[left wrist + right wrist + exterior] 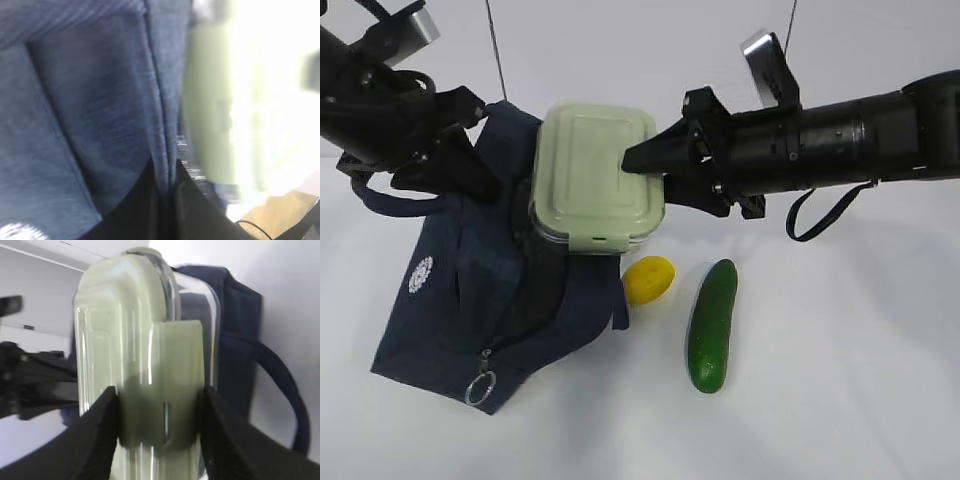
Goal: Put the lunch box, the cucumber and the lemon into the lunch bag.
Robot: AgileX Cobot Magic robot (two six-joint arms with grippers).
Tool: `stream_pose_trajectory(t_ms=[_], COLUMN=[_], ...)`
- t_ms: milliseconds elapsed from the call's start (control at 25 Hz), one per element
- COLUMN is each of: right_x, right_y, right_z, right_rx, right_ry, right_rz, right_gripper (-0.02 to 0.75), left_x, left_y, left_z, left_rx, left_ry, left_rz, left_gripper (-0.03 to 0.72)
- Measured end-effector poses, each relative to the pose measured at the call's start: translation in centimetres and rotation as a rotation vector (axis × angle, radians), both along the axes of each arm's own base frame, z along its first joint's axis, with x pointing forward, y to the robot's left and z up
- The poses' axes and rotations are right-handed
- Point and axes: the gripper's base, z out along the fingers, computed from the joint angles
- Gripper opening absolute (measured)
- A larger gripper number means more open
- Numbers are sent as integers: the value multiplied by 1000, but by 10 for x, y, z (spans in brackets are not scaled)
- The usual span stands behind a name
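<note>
R gripper [160, 425] clamps lunch box [595, 170] above lunch bag [480, 290]; L gripper [167, 185] pinches bag fabric. Lemon [649, 279], cucumber [712, 325] on table.

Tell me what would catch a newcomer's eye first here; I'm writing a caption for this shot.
The pale green-lidded lunch box stands out, held in the air by the right gripper just above the dark navy lunch bag. The left gripper is pinched on the bag's fabric at the upper left, holding it up. On the white table to the right of the bag lie the yellow lemon and the green cucumber.
</note>
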Motion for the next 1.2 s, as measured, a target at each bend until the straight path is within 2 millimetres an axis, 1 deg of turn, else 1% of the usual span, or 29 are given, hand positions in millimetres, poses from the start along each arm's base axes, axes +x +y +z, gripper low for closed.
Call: stream_pose_trajectory(t_ms=[240, 360, 480, 600, 720, 840, 960, 1080, 1200], right_x=[4, 5, 4, 5, 5, 8, 10, 9, 7], right_y=[1, 1, 1, 2, 3, 11, 16, 20, 25], right_z=[-21, -27, -27, -26, -24, -15, -9, -8, -9], right_rx=[-27, -43, -45, -45, -42, -43, -57, -67, -85], right_ry=[48, 59, 58, 56, 47, 10, -26, -37, -41], right_rz=[11, 21, 23, 23, 31, 54, 73, 89, 91], right_gripper=[344, 344, 344, 344, 344, 344, 344, 344, 344], left_x=[2, 2, 2, 1, 3, 5, 5, 6, 9], left_y=[-4, -5, -6, -10, -14, -18, -22, -24, -25], left_z=[5, 5, 5, 6, 1, -2, 1, 4, -2], left_rx=[-44, -57, -73, -128, -170, -212, -267, -302, -312], left_ry=[-24, -24, -22, -8, 22, 38, 33, 30, 42], left_rz=[-16, -17, -15, -35, -55, -68, -80, -86, -93], left_gripper=[-1, -2, -2, -2, -2, -2, -2, -3, -3])
